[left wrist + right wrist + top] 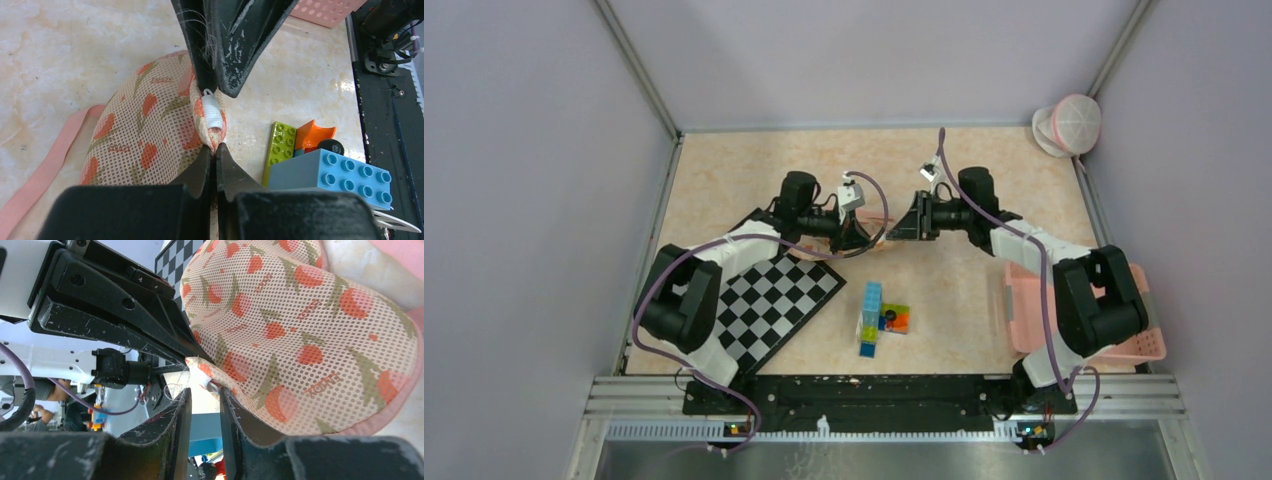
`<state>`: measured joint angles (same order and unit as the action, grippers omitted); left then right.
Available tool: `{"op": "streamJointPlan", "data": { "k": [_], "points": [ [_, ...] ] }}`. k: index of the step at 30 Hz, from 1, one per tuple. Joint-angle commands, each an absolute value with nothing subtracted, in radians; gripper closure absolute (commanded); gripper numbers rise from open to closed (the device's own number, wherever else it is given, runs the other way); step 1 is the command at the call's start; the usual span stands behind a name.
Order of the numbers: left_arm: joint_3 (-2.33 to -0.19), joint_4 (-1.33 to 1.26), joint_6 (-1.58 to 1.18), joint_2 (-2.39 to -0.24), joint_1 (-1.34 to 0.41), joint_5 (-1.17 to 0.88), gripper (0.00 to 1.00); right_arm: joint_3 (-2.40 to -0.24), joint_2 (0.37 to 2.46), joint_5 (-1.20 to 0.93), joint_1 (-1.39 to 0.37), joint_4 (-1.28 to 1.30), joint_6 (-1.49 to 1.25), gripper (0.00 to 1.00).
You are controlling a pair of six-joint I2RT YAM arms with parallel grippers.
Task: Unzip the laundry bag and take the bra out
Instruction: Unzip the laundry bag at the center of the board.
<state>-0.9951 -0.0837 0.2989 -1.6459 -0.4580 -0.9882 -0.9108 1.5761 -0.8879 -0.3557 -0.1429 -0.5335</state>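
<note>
Between my two arms at mid-table, the laundry bag [879, 238] is pinched from one side: my left claw [216, 148] shut tight on its seam, my right claw [205, 393] still part open at the white zipper pull [212, 111].

One laundry bag [145, 130], one basket [1020, 312], one checkerboard [774, 300].

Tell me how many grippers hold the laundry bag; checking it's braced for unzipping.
1. The left gripper pinches the edge of the laundry bag; the right gripper is still part open at its zipper pull.
</note>
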Motion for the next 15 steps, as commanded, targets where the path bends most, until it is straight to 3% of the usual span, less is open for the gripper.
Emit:
{"op": "streamJointPlan", "data": {
  "k": [1,15],
  "points": [
    [-1.039,-0.126,0.303,-1.652,-0.455,-1.077,1.0,-0.94,1.583,-0.901,-0.331,-0.196,-0.548,0.72],
    [-1.056,-0.111,0.307,-1.662,-0.466,-1.082,1.0,-0.934,1.602,-0.945,-0.336,-0.267,-0.596,0.75]
  ]
}}
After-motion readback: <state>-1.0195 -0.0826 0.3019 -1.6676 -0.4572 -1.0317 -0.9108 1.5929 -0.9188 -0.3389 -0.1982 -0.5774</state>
